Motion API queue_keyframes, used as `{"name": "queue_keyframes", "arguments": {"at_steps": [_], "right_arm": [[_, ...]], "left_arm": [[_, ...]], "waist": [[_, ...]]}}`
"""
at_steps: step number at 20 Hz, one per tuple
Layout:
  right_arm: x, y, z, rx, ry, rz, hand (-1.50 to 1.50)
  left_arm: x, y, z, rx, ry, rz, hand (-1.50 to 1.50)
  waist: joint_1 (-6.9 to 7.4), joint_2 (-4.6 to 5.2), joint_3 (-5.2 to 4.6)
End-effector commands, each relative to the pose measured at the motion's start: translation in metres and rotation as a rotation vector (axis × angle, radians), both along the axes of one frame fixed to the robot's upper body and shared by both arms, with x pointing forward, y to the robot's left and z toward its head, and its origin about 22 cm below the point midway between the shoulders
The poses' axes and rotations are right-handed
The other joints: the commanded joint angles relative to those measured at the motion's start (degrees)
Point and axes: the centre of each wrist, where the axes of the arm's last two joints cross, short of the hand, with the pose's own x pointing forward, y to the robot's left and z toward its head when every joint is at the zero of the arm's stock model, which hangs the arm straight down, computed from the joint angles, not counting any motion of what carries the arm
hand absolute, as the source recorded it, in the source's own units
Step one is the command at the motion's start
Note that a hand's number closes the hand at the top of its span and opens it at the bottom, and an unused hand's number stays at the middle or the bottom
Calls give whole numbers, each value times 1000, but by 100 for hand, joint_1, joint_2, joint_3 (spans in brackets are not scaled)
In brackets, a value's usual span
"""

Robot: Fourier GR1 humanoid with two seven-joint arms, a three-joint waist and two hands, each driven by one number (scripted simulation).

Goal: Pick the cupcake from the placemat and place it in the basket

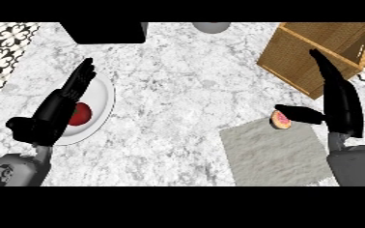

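The cupcake [281,120], pink-topped and partly hidden, sits at the tip of the right hand's [341,110] thumb, above the grey placemat's [276,154] upper edge. The fingers [327,72] stretch straight toward the wicker basket [306,60], which the frame cuts off; whether they pinch it is unclear. Across the marble table [185,106], the open left hand [53,113] overlaps a white plate [103,99] holding something red [80,114], possibly an apple.
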Motion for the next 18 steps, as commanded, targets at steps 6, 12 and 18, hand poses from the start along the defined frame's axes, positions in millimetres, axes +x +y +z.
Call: {"name": "queue_keyframes", "arguments": {"at_steps": [6,12,18], "right_arm": [[-17,2,75,-239,503,3,-150],[-51,18,134,-189,615,50,-150],[-100,-4,145,-155,597,10,-150]], "left_arm": [[-7,0,-7,1,-5,13,0],[-6,-6,-20,-7,-3,-5,0],[4,-11,-12,-10,-2,-11,0]], "waist": [[-31,-28,10],[1,33,32],[6,46,45]]}}
